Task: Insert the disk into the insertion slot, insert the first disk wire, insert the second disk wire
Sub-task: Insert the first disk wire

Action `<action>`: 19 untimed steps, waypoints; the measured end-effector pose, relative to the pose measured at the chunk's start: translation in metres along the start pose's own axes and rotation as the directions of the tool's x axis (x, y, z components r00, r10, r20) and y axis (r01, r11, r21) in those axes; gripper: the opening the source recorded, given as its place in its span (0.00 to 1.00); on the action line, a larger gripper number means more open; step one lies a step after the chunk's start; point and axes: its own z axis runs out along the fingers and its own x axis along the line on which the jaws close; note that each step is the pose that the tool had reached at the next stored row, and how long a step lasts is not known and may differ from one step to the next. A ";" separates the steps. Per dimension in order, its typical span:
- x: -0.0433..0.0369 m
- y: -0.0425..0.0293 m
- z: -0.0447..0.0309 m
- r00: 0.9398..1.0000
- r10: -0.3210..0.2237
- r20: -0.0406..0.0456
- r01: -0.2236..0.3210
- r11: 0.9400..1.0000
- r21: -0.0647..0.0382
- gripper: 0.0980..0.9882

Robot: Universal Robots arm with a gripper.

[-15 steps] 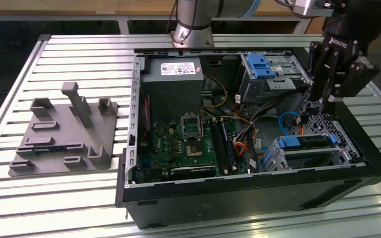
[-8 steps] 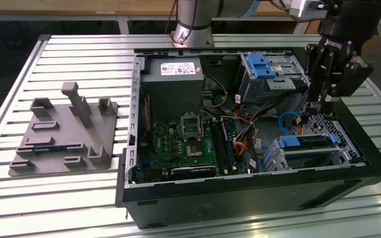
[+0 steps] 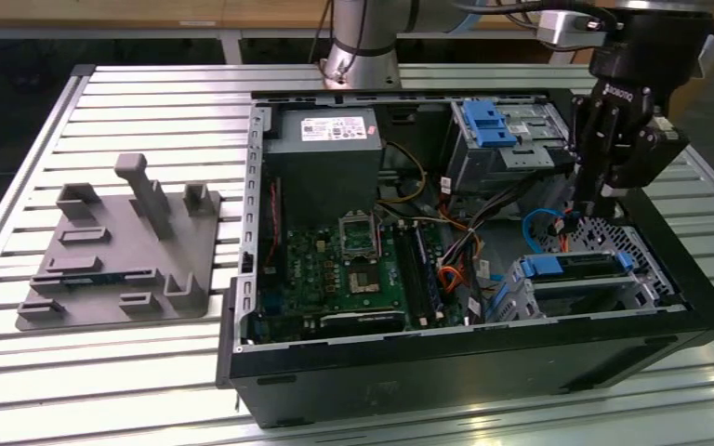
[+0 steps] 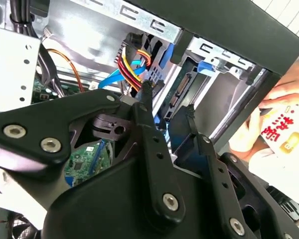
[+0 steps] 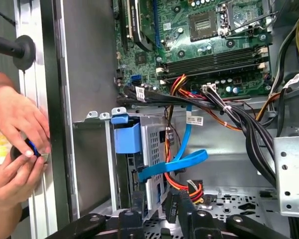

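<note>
One step of three looks done: the disk [image 3: 580, 265] sits inside the insertion slot [image 3: 587, 295], in the corner of the computer case [image 3: 456, 362] towards the exterior view's right; the wiring is, I judge, the step in hand. The gripper [image 4: 168, 99] hangs just beside the disk's port edge, its fingers parted by a narrow gap with nothing between them; a blue flat cable [image 5: 174, 164] reaches the disk, whether seated I cannot tell; a red-and-yellow wire bundle [image 4: 132, 62] hangs near the port. Seating a plug would call for squaring it to the port and pressing straight in. The disk seems to stand on edge; its long axis runs along the exterior view's left-right, ports turned towards the gripper.
</note>
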 end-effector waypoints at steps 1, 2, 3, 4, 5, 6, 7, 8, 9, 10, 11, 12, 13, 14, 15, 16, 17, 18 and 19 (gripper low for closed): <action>-0.0007 -0.0001 0.0000 1.000 0.000 -0.006 0.000 1.000 0.001 0.35; -0.0015 -0.0005 0.0001 1.000 0.000 -0.013 0.000 1.000 0.001 0.35; -0.0026 -0.0007 -0.0001 1.000 0.001 -0.018 -0.001 1.000 0.002 0.35; -0.0043 -0.0008 -0.0004 1.000 0.001 -0.023 -0.001 1.000 0.002 0.35; -0.0058 -0.0010 -0.0006 1.000 0.001 -0.025 -0.001 1.000 0.003 0.35; -0.0075 -0.0012 -0.0007 1.000 0.001 -0.026 -0.001 1.000 0.003 0.35; -0.0092 -0.0011 -0.0009 1.000 0.001 -0.026 -0.001 1.000 0.003 0.35; -0.0102 -0.0011 -0.0007 1.000 0.001 -0.026 -0.001 1.000 0.003 0.35; -0.0108 -0.0014 0.0000 1.000 0.001 -0.026 -0.001 1.000 0.002 0.35; -0.0111 -0.0019 0.0005 1.000 0.003 -0.026 -0.003 1.000 0.002 0.35; -0.0115 -0.0032 0.0009 1.000 0.004 -0.027 -0.004 1.000 0.002 0.35; -0.0120 -0.0045 0.0012 1.000 0.005 -0.027 -0.005 1.000 0.001 0.35; -0.0125 -0.0056 0.0015 1.000 0.007 -0.027 -0.007 1.000 0.000 0.35; -0.0130 -0.0061 0.0018 0.999 0.012 -0.029 -0.012 1.000 -0.001 0.35; -0.0135 -0.0061 0.0017 0.999 0.016 -0.031 -0.016 1.000 -0.003 0.35; -0.0137 -0.0060 0.0016 0.999 0.016 -0.032 -0.016 1.000 -0.003 0.35; -0.0137 -0.0060 0.0016 0.999 0.016 -0.032 -0.016 1.000 -0.003 0.35; -0.0137 -0.0059 0.0017 0.999 0.016 -0.032 -0.016 1.000 -0.003 0.35; -0.0138 -0.0059 0.0018 0.999 0.016 -0.032 -0.016 1.000 -0.003 0.35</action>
